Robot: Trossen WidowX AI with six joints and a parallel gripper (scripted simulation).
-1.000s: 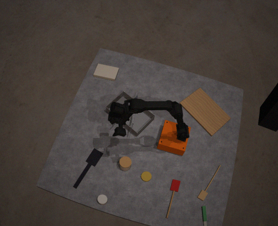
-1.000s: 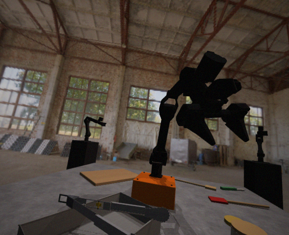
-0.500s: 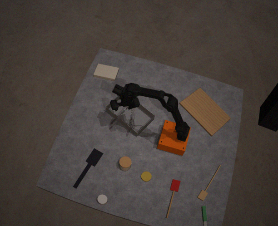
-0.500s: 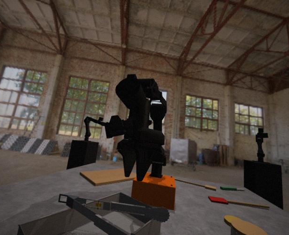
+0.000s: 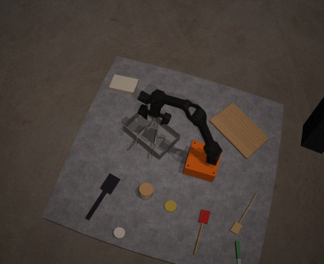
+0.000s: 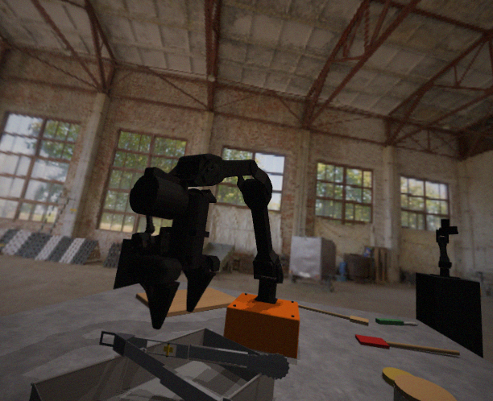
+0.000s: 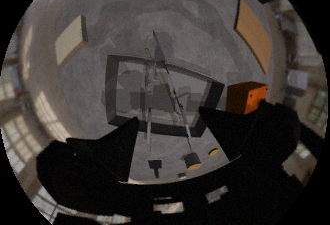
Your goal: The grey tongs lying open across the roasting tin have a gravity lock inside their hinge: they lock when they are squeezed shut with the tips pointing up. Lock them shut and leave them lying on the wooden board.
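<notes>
The grey tongs (image 5: pixel 155 138) (image 6: pixel 214 354) (image 7: pixel 181 114) lie open in a V across the roasting tin (image 5: pixel 169 147) (image 6: pixel 78 379) (image 7: pixel 112 89). Their hinge end is at the rim below the gripper in the top view; the scalloped tips reach over the opposite rim. My gripper (image 5: pixel 154 115) (image 6: pixel 173 318) (image 7: pixel 169 114) is open and empty, fingers pointing down above the hinge end, apart from the tongs. In the top view it partly hides the hinge end and rim. The wooden board (image 5: pixel 239 130) (image 6: pixel 203 297) (image 7: pixel 254 37) lies flat beyond the arm's base, with nothing on it.
The orange base (image 5: pixel 203 159) (image 6: pixel 262 330) (image 7: pixel 245 97) stands between tin and board. A cream block (image 5: pixel 124 84) (image 7: pixel 71 41) lies behind the tin. A black spatula (image 5: pixel 110 183), tan cylinder (image 5: pixel 145 189), yellow disc (image 5: pixel 170 205), white disc (image 5: pixel 119 232) and red spatula (image 5: pixel 204 216) lie in front.
</notes>
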